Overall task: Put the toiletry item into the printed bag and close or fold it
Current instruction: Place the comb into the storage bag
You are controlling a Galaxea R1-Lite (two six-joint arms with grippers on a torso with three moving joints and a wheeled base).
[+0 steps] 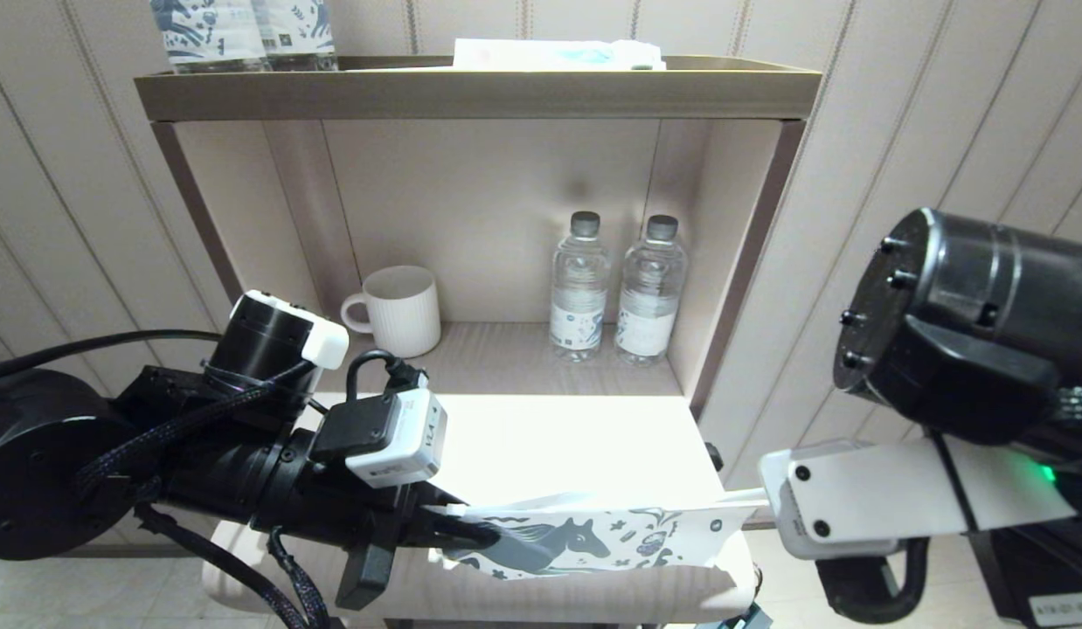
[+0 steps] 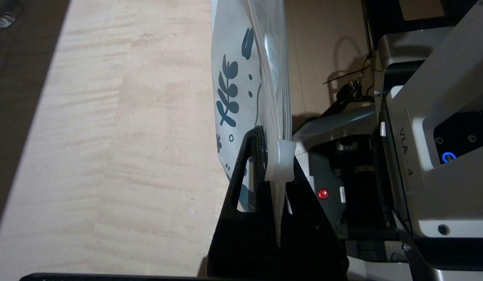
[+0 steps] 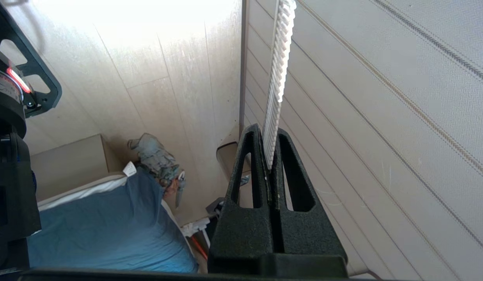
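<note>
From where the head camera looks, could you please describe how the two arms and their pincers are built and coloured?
The left arm is black, wrapped in braided cables, and carries a white-grey module marked VLA. The right arm has a black round housing, a white plate and a green light. Both the left pincer and the right pincer have matte black, slotted fingers.

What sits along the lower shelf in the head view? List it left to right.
white ribbed mug → first water bottle → second water bottle

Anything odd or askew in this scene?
Nothing stands out. Left claw is shut on the printed bag at its slider end, above the white table. Right claw is shut on the bag's other end. Mug and bottles stand upright.
</note>
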